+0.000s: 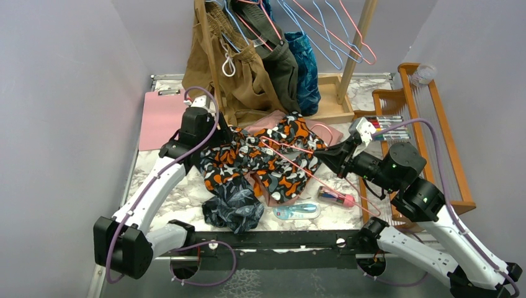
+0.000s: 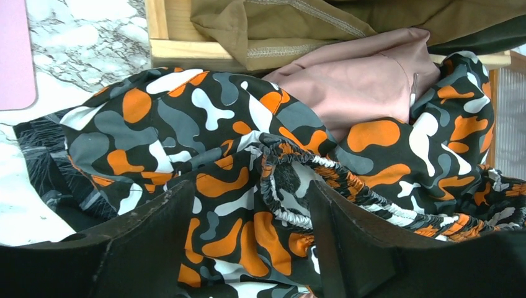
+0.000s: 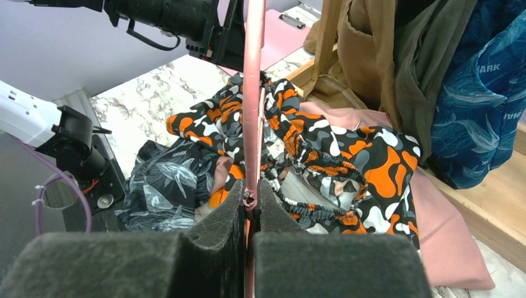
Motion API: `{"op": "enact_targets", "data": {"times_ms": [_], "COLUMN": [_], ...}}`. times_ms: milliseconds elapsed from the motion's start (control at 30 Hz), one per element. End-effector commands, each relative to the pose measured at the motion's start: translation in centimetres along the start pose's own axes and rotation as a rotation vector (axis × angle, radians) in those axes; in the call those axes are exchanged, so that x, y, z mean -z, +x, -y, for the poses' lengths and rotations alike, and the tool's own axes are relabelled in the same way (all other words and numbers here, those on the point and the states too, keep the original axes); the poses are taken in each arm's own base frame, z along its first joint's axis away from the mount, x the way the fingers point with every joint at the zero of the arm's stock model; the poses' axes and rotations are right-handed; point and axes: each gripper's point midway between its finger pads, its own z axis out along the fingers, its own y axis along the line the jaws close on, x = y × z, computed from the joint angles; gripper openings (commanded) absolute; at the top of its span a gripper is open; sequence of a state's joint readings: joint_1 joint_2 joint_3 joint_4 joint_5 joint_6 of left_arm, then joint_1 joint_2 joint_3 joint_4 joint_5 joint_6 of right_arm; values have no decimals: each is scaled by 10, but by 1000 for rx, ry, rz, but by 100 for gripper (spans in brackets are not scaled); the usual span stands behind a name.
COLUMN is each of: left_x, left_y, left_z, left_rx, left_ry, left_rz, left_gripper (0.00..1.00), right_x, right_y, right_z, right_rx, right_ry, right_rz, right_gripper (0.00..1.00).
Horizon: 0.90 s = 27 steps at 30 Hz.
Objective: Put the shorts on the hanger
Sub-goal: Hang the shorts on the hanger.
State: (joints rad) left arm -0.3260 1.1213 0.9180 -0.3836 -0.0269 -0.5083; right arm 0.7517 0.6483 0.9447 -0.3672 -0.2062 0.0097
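While the right end effector [image 3: 250,197] clamps one hanger [image 3: 253,93], the left end effector [image 2: 248,202] gapes around shorts [image 2: 186,124].

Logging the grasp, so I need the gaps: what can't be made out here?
- Left wrist view: whether the left tool touches the shorts; folds hide the contact.
- Top view: left tool, hidden under its own wrist.
- Right wrist view: hanger's far end, cut by the top edge.
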Motion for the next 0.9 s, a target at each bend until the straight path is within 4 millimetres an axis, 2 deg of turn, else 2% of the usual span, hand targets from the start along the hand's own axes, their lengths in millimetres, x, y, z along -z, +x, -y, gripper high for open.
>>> {"op": "enact_targets", "data": {"times_ms": [0,233,467,567,700,867], "left_x": [-8,-19,-25,-27,-27,-18], "left_y": [-2,4,8,10,12,5], "left_z": [5,0,11,17,19,20], "left_rx": [2,4,-3,-5,-18,-41], "left_ry": [43,36,104,136,151,155], "left_rz": [1,-15,-44,-55,-65,-45], "left_gripper": [66,54,49,44,30,0], "right_x": [2,3,-1,-2,-4,-5], "right_y": [-21,-28,-27,-25,-26,-31], "right_z": [-6,-12,-14,-15,-15,-15], "right_rx": [7,2,-8,-13,-14,-2], "right_ry": [-28,-56,-74,-77,-84,-85], "right_rz": [56,74,66,61,63,71], "right_gripper": [1,1,1,1,1,1]}}
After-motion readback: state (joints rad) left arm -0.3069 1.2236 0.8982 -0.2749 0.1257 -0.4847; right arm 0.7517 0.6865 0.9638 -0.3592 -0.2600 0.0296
